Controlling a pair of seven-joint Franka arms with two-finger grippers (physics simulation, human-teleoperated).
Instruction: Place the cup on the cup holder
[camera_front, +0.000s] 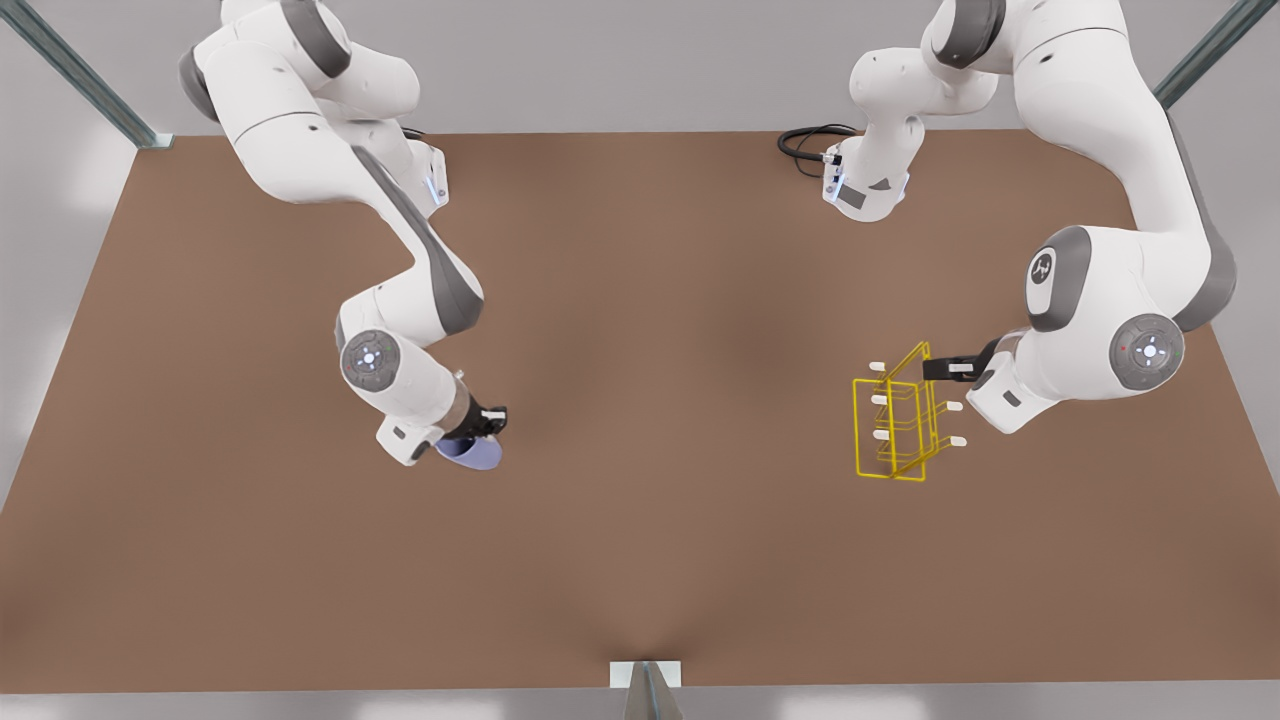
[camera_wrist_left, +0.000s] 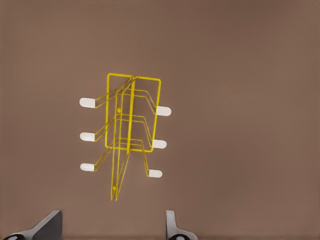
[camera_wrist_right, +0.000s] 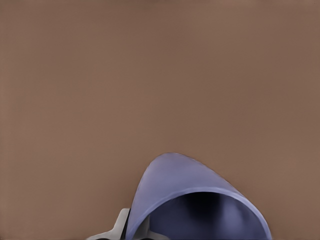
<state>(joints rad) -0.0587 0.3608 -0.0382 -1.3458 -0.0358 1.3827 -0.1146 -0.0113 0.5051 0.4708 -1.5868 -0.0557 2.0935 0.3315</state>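
Your right gripper (camera_front: 487, 428), in the lower left of the front view, is pinching the cup (camera_front: 470, 452); the contact itself is partly hidden, so it seems a firm hold. The cup is tilted above the brown table (camera_front: 640, 560). Your left gripper (camera_front: 950, 368), at the right, hangs spread and holds nothing, near the top of the upright yellow cup holder (camera_front: 898, 418).
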